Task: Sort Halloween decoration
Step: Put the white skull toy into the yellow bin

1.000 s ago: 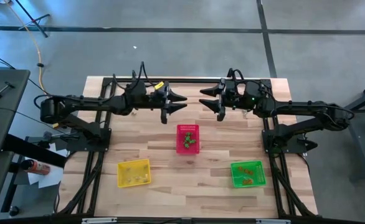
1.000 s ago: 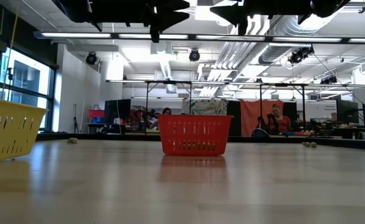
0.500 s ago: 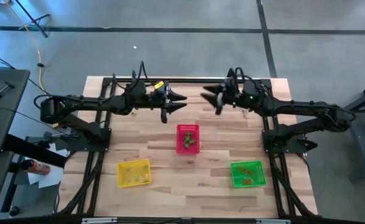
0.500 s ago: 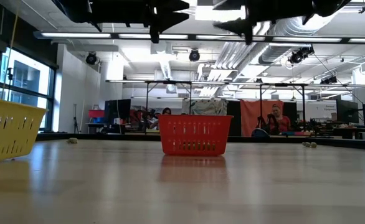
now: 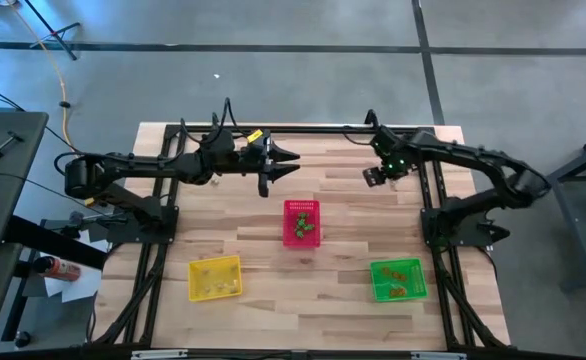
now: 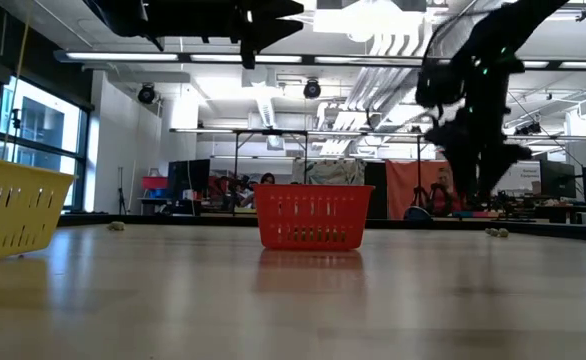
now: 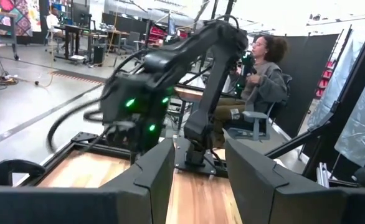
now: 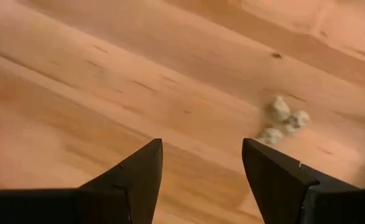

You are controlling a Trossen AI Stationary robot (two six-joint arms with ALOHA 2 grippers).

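so going left to right: the left arm's dark two-finger tool (image 5: 285, 165) just hangs over the far middle of the pale wooden plank counter (image 5: 263, 230), fingers parted with nothing between them, pointing across at the other arm. Under it and nearer the front sit the yellow mesh basket (image 5: 215, 278), the red mesh basket (image 5: 302, 222) and the green mesh basket (image 5: 398, 279), each already holding a few trinkets

The bit that matters is on the right. The right arm's dark tool (image 8: 201, 168) is tipped down at the counter near the far right corner, fingers wide apart and empty. The little clump of pale yellowish trinkets (image 8: 284, 119) lies on the bare wood ahead of it and off to one side of the gap, not lined up between the fingers. I'd guess it needs to shift sideways and forward before closing. Right arm is clearly the nearer one; the clump has no obvious long axis from here
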